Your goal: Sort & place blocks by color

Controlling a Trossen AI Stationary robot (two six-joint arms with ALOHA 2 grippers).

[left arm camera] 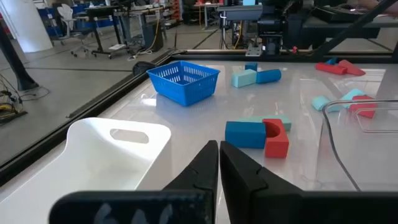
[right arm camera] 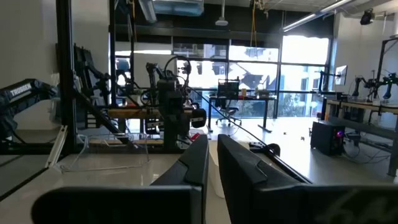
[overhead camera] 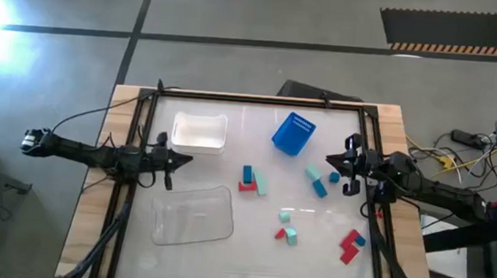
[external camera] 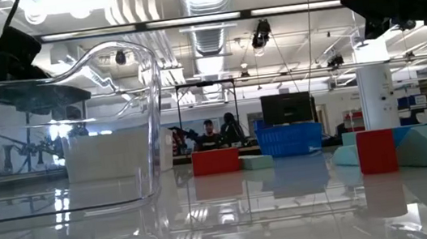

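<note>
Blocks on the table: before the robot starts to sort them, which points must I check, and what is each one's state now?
1. Left gripper empty and shut: ok.
2. Right gripper empty and shut: ok; it must open before any pick.
3. Blue basket, white tray and clear tray hold no blocks: ok, nothing sorted yet.
4. Blocks free to grasp: not ok for some; the blue block, a red block and a teal block lie touching.
5. Which colour goes to which bin: cannot tell.
</note>
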